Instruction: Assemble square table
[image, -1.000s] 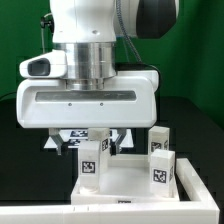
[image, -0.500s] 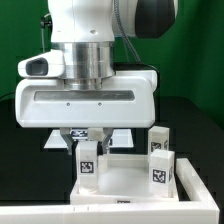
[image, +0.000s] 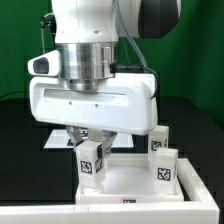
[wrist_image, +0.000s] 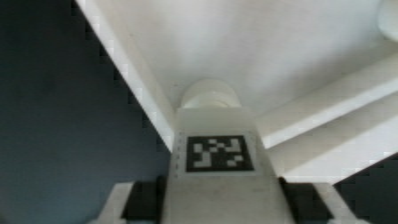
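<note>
Since the earlier frame, the end effector (image: 92, 150) has closed on a leg (image: 93, 162) and turned it in the top's (image: 135, 181) lower-left corner. Step in hand: seating this leg. Next comes screwing it in.

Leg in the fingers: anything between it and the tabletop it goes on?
Nothing visible. The fingers are shut on the leg, which stands in the tabletop's corner. Two other legs stand off toward the exterior view's right, clear of it.
</note>
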